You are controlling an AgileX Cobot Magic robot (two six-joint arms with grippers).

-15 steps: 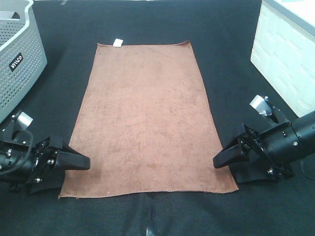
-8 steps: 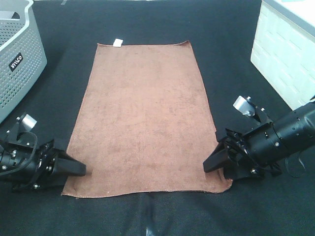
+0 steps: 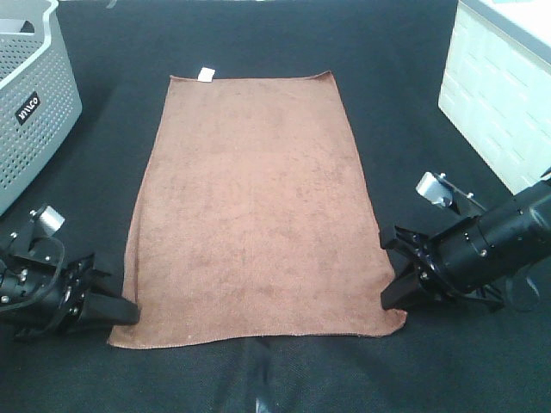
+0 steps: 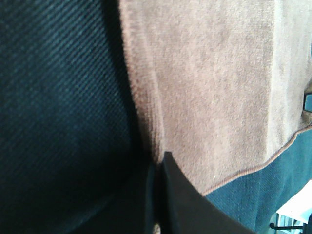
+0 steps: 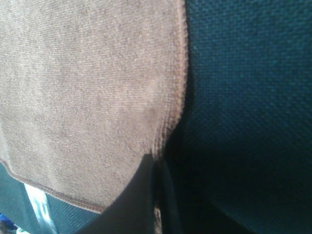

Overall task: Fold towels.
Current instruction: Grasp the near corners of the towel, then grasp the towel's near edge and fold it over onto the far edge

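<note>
**Position.** The brown towel [image 3: 254, 206] is found spread in a single layer on the black mat [image 3: 396, 103], running lengthwise up the centre of the high view. Its white tag [image 3: 206, 75] is at the far hem, upper centre-left. A grey basket [image 3: 34, 95] is noted at the upper left and a white box [image 3: 499, 95] at the upper right. Neither is touched.

**Change observed.** A second ago both claws were standing open at the near corners. The left gripper [image 3: 127, 309], at the lower left, is now seen with its jaws brought fully together on the towel's side hem just above the near corner. The right gripper [image 3: 394, 297], at the lower right, is likewise pinched tight on the opposite hem. In both wrist views the cloth is seen puckered into the closed tips. The near side edges have been drawn slightly inward, and the lower right corner has been rounded.

**Assessment.** The grasp is judged complete and the fold not yet begun. A level, simultaneous lift of both corners toward the far hem is judged to be required next. A thin pinch at the hem may slip, and an uneven lift may skew the fold.
</note>
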